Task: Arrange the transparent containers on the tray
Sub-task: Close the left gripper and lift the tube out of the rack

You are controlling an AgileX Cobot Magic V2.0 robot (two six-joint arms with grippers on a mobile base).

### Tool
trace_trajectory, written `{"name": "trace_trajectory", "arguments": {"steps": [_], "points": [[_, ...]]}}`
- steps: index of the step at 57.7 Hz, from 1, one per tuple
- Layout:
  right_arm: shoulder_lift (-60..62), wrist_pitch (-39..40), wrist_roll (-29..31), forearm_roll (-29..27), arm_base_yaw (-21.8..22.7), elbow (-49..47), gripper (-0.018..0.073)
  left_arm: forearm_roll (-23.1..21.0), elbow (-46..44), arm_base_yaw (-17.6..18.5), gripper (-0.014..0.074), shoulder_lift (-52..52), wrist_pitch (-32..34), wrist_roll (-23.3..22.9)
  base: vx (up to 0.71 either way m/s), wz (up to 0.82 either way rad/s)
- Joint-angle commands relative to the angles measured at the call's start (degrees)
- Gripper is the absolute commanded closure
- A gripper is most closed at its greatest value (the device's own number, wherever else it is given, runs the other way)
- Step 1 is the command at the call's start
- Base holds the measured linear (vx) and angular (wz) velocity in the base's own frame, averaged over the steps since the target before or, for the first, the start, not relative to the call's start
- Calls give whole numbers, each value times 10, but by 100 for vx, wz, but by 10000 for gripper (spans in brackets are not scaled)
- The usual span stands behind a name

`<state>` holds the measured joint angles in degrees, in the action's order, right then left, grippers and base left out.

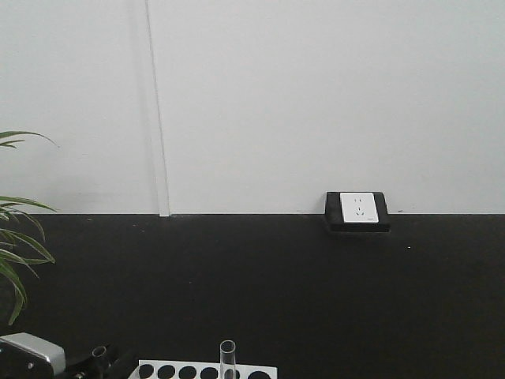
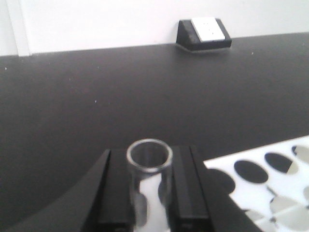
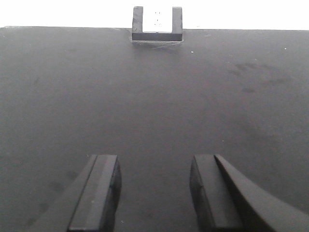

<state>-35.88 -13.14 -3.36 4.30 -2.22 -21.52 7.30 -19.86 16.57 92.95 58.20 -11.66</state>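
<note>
A clear glass test tube, one of the transparent containers, stands upright between the two black fingers of my left gripper, which is shut on it; its round rim faces the camera. In the front view that gripper sits at the bottom left edge, just left of the white rack. Another test tube stands in the rack. My right gripper is open over bare black tabletop with nothing between its fingers. The tray is the white rack.
A white rack with round holes lies just right of the left gripper. A black-and-white socket box sits at the table's far edge against the wall. Plant leaves hang in at the left.
</note>
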Motion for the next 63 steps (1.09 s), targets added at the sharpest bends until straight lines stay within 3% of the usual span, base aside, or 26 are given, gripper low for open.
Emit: {"name": "trace_trajectory", "arguments": {"steps": [1, 13, 23, 34, 39, 47, 53, 63], "points": [[-4, 45, 3, 4, 4, -20, 140, -3, -13, 3, 421, -40, 56, -7, 0, 0], [-4, 45, 3, 4, 4, -20, 140, -3, -22, 3, 433, -112, 24, -7, 0, 0], [-4, 47, 3, 4, 4, -20, 140, -3, -66, 3, 433, -191, -80, -7, 0, 0], [-4, 57, 3, 4, 4, -20, 142, -3, -129, 3, 433, -280, -255, -6, 0, 0], [-4, 62, -1, -10, 4, -18, 142, -3, -131, 2, 433, -311, -272, -3, 0, 0], [-4, 145, 7, -67, 2, 8, 142, -3, -130, 2, 433, -346, -305, -3, 0, 0], [-9, 189, 23, -68, -32, 16, 142, -3, -130, 2, 433, -359, -327, -3, 0, 0], [-65, 233, 37, -66, -164, 16, 142, -3, -130, 2, 433, -362, -338, -3, 0, 0]]}}
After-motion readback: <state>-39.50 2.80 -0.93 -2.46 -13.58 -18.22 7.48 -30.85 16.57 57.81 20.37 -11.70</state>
